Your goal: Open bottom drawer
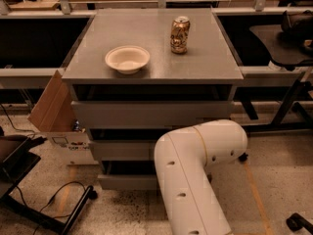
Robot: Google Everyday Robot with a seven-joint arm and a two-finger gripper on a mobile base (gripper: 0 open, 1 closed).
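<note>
A grey cabinet (78, 94) with three stacked drawers stands in the middle of the view, seen from above and in front. On its flat grey worktop (205, 58) a shallow cream bowl (127, 58) sits left of centre. A drink can (180, 35) stands upright farther back and to the right, well apart from the bowl. Below the worktop comes the top drawer front (146, 114), the tallest and widest, then the middle drawer front (122, 150). At the foot of the cabinet, close to the speckled floor (274, 180), is the bottom drawer (126, 181). Its plain front is the shortest and narrowest of the three. A dark gap shows above it, and its right part is hidden. The robot's thick white arm (195, 170) rises from the lower edge of the view and bends at an elbow in front of the lower right of the cabinet, covering the right ends of the two lower drawers. The gripper lies somewhere behind that elbow and no part of it shows, so I cannot tell whether the jaws are spread or pressed together. A brown cardboard box (51, 104) leans beside the cabinet's left side, and a black cable (49, 204) loops on the floor below it.
</note>
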